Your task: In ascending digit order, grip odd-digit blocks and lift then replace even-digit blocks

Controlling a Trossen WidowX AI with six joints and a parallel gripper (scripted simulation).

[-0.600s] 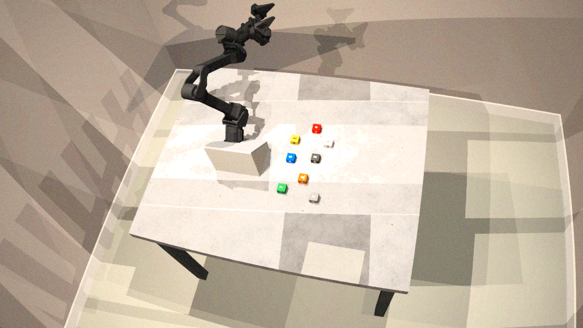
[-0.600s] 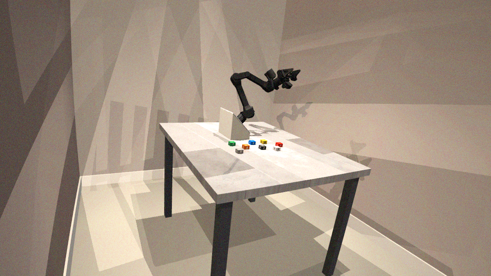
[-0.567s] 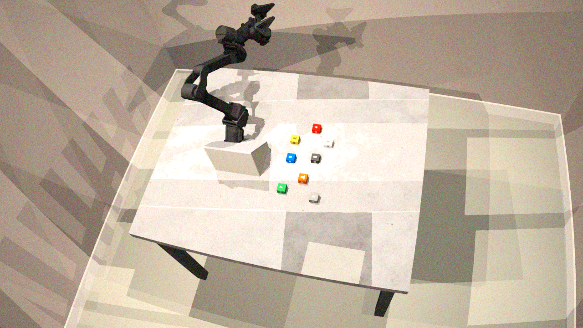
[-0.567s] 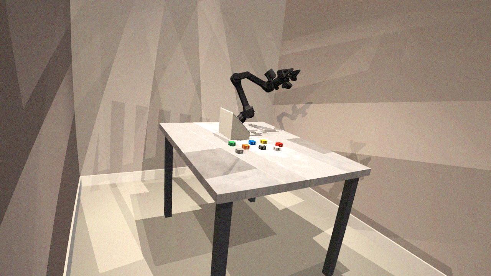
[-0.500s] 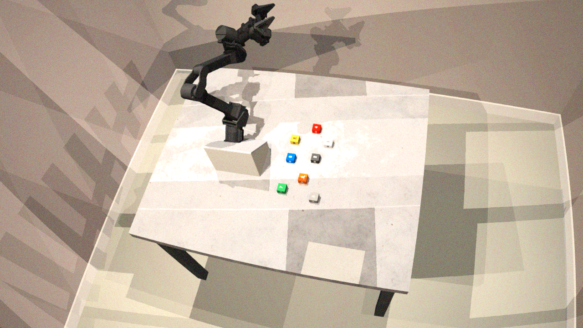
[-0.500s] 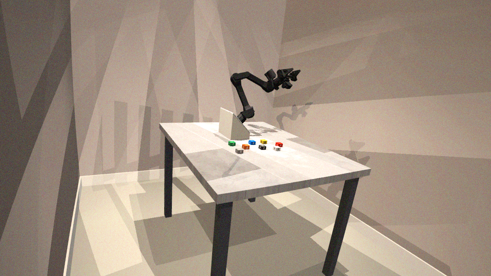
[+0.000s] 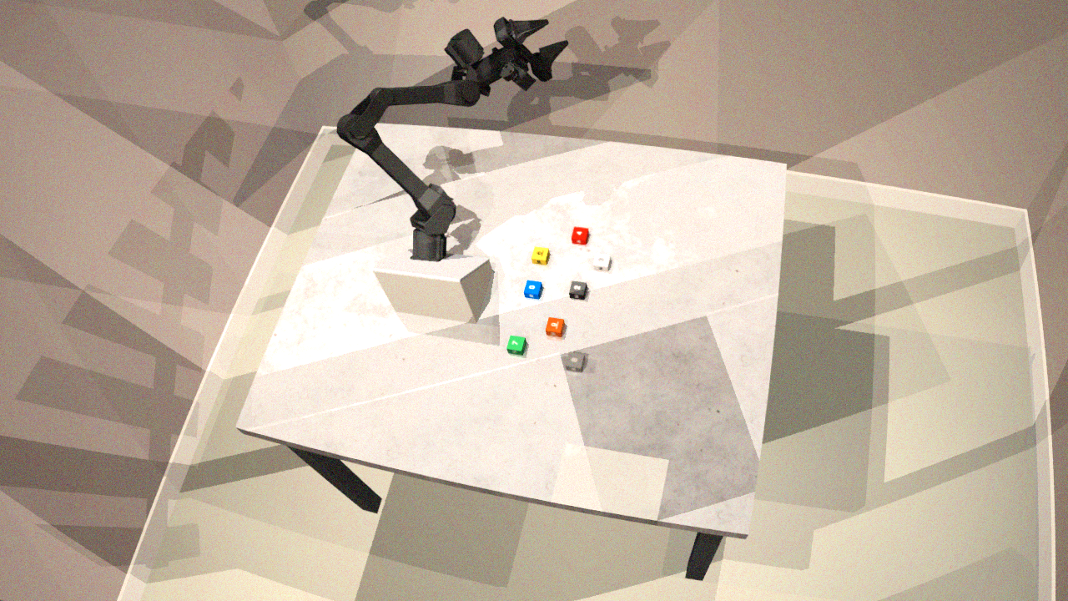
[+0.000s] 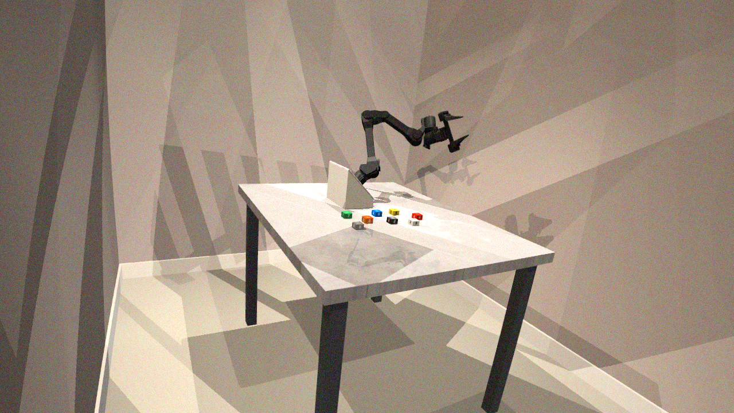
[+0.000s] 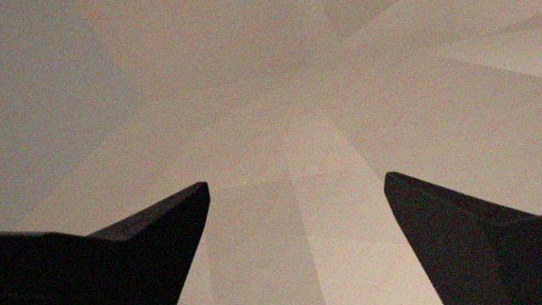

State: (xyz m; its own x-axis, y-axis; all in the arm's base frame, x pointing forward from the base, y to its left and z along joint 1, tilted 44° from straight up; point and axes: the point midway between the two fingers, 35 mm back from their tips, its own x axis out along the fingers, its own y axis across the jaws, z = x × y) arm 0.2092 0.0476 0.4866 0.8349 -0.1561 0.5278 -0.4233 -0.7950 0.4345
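My gripper (image 7: 557,32) (image 8: 465,126) (image 9: 295,186) is open and empty, high up and beyond the table's far edge, away from all blocks. Small blocks stand apart on the table: red (image 7: 580,235) (image 8: 417,216), yellow (image 7: 541,255) (image 8: 393,211), white (image 7: 601,261) (image 8: 413,222), blue (image 7: 532,289) (image 8: 377,213), black (image 7: 577,290) (image 8: 391,220), orange (image 7: 555,326) (image 8: 367,219), green (image 7: 516,345) (image 8: 346,214) and grey (image 7: 574,361) (image 8: 357,225). Orange seems to show 1 and green 7. The other digits are too small to read surely. The wrist view shows no block.
The table (image 7: 418,426) (image 8: 461,256) has patches of light and shadow. The arm stands on a pale wedge-shaped base (image 7: 433,291) (image 8: 343,187), left of the blocks in the top view. The wrist view shows only plain wall-like surfaces behind the fingers.
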